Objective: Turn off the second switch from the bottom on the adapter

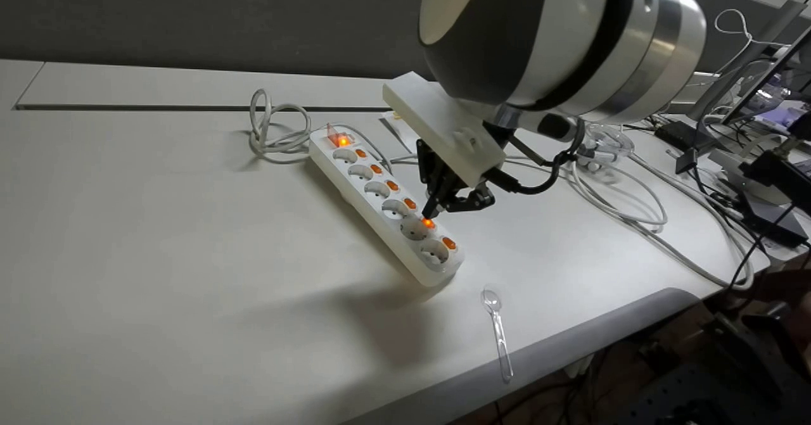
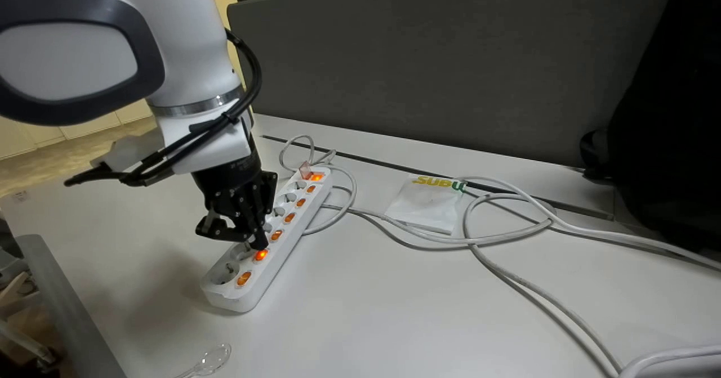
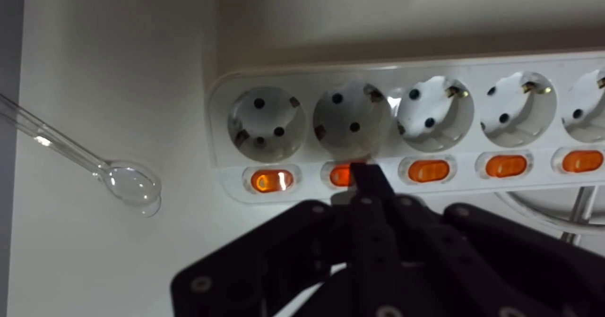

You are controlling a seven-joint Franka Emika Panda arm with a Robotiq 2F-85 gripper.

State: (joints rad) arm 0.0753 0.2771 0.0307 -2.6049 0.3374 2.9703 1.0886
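Observation:
The adapter [image 1: 380, 230] is a long white power strip lying on the table, also seen in an exterior view [image 2: 285, 252] and in the wrist view [image 3: 401, 68]. The second switch from the bottom [image 1: 429, 224] glows bright orange in both exterior views [image 2: 261, 255]. In the wrist view this switch [image 3: 340, 175] has its right half covered by a fingertip. My gripper [image 3: 368, 173] is shut and empty, fingertips pointing down at the switch's cord-side half, also in both exterior views [image 1: 430, 212] [image 2: 259, 241]. Whether they touch it, I cannot tell. The neighbouring socket switches look unlit.
A clear plastic spoon [image 1: 498, 333] lies near the strip's cord-free end, by the table's front edge. A lit main switch [image 2: 317, 177] with a raised clear flap is at the cord end. White cables [image 2: 510, 240] and a Subway packet [image 2: 426, 204] lie beside the strip.

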